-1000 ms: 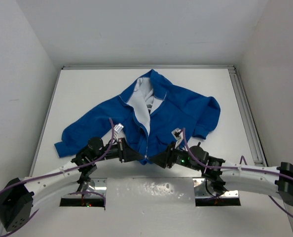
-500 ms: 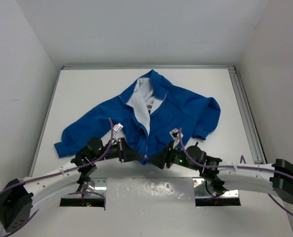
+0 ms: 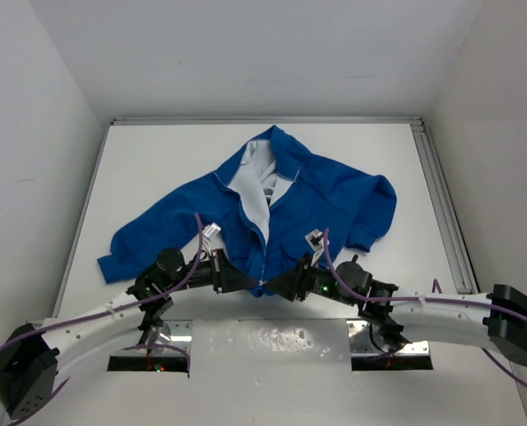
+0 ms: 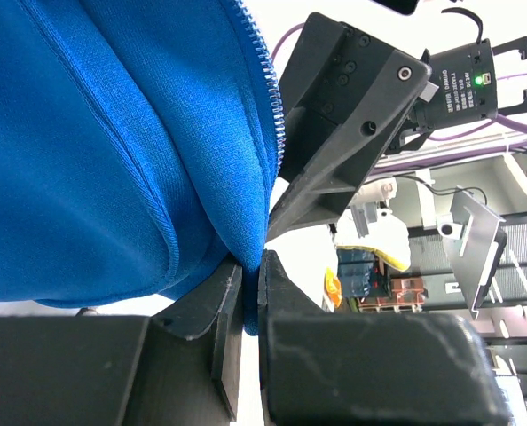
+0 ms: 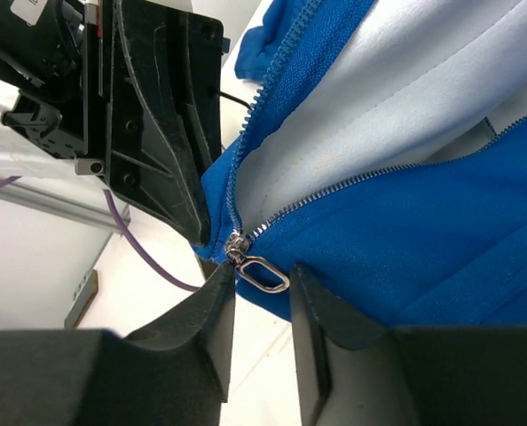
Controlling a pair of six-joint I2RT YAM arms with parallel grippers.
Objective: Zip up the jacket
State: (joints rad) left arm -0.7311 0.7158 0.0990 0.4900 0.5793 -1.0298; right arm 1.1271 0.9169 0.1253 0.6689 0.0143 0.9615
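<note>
The blue jacket [image 3: 312, 200] lies spread on the white table, front open, white lining showing at the collar. Its silver zipper slider and ring pull [image 5: 262, 273] sit at the bottom hem. My left gripper [image 3: 250, 284] is shut on the jacket's bottom hem corner [image 4: 246, 266] beside the zipper teeth. My right gripper [image 3: 277, 287] is open, its jaws either side of the ring pull [image 5: 268, 277], not closed on it. The two grippers face each other at the hem, nearly touching.
The white table [image 3: 157, 169] has a raised rail along its right edge [image 3: 441, 204] and walls on three sides. Two metal base plates [image 3: 170, 333] sit at the near edge. The jacket's sleeves spread left [image 3: 126, 248] and right [image 3: 379, 209].
My right gripper has edged left toward the zipper pull at the hem. The left gripper has held its place on the hem.
</note>
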